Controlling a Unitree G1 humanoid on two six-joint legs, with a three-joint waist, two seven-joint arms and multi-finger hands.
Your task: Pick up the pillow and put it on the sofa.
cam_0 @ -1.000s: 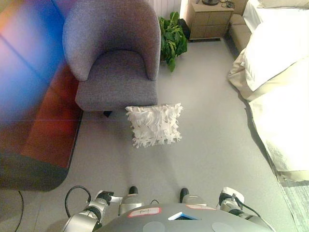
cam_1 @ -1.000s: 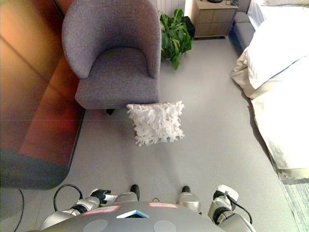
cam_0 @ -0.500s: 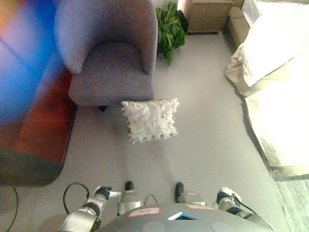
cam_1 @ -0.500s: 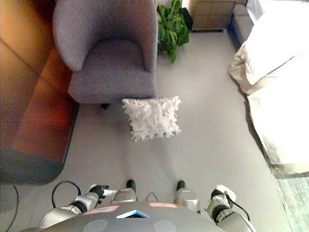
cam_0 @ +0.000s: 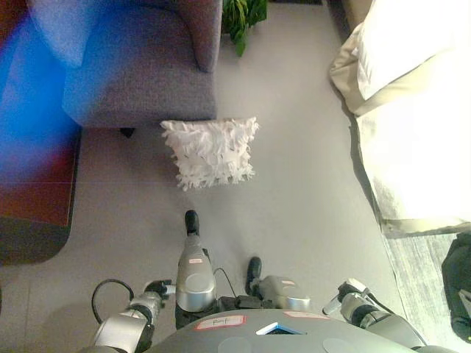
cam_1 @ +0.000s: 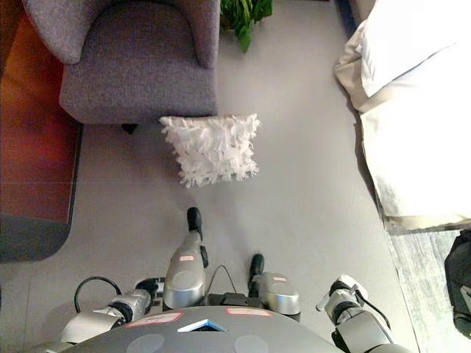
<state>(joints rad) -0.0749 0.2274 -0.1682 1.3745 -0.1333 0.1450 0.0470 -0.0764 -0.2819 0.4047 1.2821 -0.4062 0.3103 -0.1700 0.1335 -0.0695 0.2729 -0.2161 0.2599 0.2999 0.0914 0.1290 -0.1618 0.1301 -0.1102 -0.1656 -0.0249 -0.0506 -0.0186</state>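
At centre frame the white ruffled pillow (cam_1: pixel 211 149) stands on the grey floor (cam_1: pixel 294 184), with nothing gripping it. Just above it, in the upper left, stands the grey sofa (cam_1: pixel 136 66), a one-seat tub chair; the pillow's top edge is at the sofa's front, whether touching I cannot tell. Left of the sofa runs a red-brown surface (cam_1: pixel 37 147) down the frame's left side. A green plant (cam_1: pixel 241 13) shows at the top edge, right of the sofa. A bed (cam_1: pixel 419 103) with white and cream covers fills the right side, well apart from the pillow. A dark object (cam_1: pixel 460 276) sits at the right edge, lower down.

Low in the frame, the left hand (cam_1: pixel 151 287) shows at bottom left and the right hand (cam_1: pixel 335 294) at bottom right, both well apart from the pillow. Both hands' fingers are released.
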